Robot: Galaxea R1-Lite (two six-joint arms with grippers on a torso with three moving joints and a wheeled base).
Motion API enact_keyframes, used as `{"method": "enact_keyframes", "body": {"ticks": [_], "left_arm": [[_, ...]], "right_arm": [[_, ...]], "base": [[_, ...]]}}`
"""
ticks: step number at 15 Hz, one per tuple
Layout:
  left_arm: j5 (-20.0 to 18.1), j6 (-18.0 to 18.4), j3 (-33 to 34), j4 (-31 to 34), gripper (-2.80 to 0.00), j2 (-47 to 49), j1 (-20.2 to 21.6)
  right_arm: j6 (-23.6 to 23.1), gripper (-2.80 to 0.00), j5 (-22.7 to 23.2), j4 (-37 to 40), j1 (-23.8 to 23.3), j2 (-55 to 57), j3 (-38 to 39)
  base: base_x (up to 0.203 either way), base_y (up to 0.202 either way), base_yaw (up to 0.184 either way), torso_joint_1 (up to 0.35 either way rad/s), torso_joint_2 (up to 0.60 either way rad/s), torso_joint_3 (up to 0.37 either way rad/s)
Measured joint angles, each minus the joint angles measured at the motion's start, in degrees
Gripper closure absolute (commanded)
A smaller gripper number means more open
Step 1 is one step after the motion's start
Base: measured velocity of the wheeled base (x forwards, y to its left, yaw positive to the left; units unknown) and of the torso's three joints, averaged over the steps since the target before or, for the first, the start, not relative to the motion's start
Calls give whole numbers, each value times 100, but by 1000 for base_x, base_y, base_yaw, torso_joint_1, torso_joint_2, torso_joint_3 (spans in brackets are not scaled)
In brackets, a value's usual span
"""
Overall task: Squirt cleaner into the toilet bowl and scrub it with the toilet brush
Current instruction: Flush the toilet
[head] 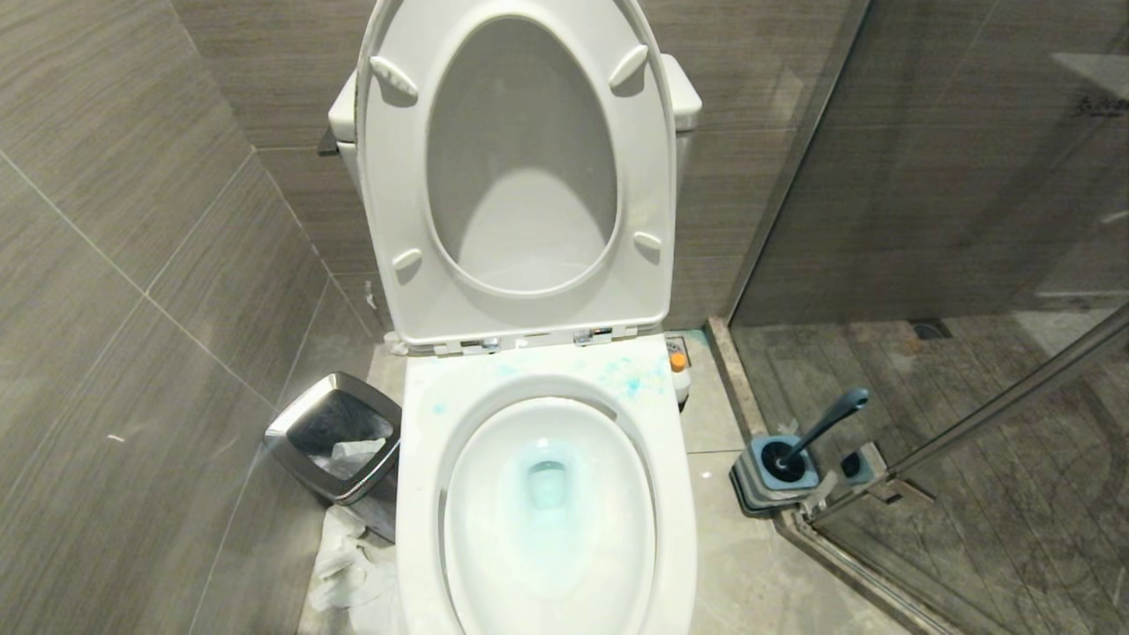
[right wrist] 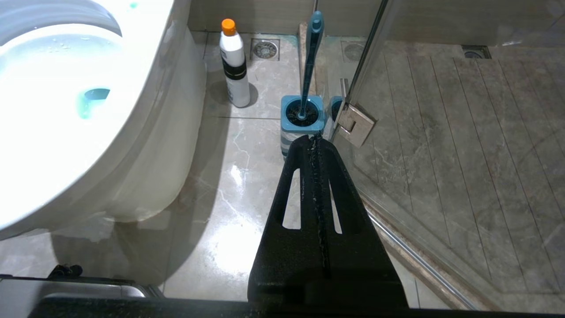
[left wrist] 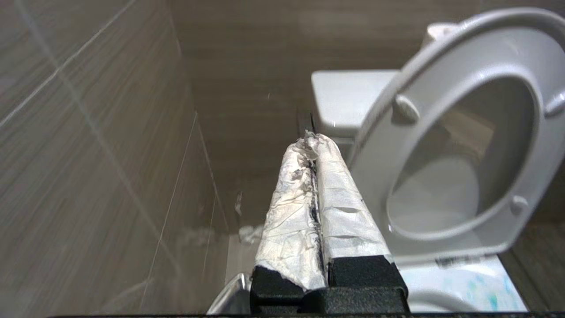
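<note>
White ceramic: the toilet bowl point(head: 547, 494) stands in the middle of the head view, its seat point(head: 520, 168) and lid raised upright against the tank point(left wrist: 348, 101).
Turquoise-blue: the cleaner point(head: 631, 381) shows as splashes on the flat rim behind the opening, and the water low in the bowl is tinted the same colour.
Bottle: a whitish container point(right wrist: 234, 66) with an orange top stands upright on the floor just beside the bowl, on the robot's right, near the back wall.
Brush: the toilet brush point(head: 820, 428) sits head-down in its squarish blue-grey holder point(head: 776, 476) on the floor to the right of the bowl, against the foot of the glass shower door point(head: 970, 220); the handle leans away from the bowl.
Left gripper point(left wrist: 311, 143): 2 fingers wrapped in white tape, pressed together with nothing between them, held in the air pointing toward the corner beside the tank and the raised seat.
Right gripper point(right wrist: 314, 140): 2 black fingers closed flat against each other, empty, pointing down at the floor toward the brush holder without touching it.
Bin: a small steel-rimmed black bin point(head: 335, 437) stands at the left of the bowl, with crumpled white paper point(head: 353, 556) inside it and on the floor by it.
Walls: grey-brown tiles point(head: 132, 265).
</note>
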Motion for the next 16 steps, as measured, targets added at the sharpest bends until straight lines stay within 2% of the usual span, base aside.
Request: {"method": "enact_keyframes", "body": {"ticks": [3, 5, 9, 12, 14, 16], "left_arm": [[-30, -84, -349, -782, 0, 1160, 6], [-61, -299, -415, -1174, 0, 1834, 72], [-262, -911, -522, -2521, 0, 3156, 158], [-796, -1767, -709, -3725, 0, 3916, 58], [-951, -1875, -945, -4297, 0, 4320, 28], [-969, -1880, -1215, -4571, 0, 4663, 35]], "right_arm": [[0, 0, 0, -1, 0, 2, 0], [1, 0, -4, 0, 0, 2, 0], [0, 0, -1, 0, 0, 2, 0], [0, 0, 2, 0, 0, 2, 0], [0, 0, -2, 0, 0, 2, 0], [0, 0, 0, 0, 0, 2, 0]], "base": [[0, 0, 0, 0, 0, 0], [0, 0, 0, 0, 0, 0], [0, 0, 0, 0, 0, 0], [0, 0, 0, 0, 0, 0], [0, 0, 0, 0, 0, 0], [0, 0, 0, 0, 0, 0]]}}
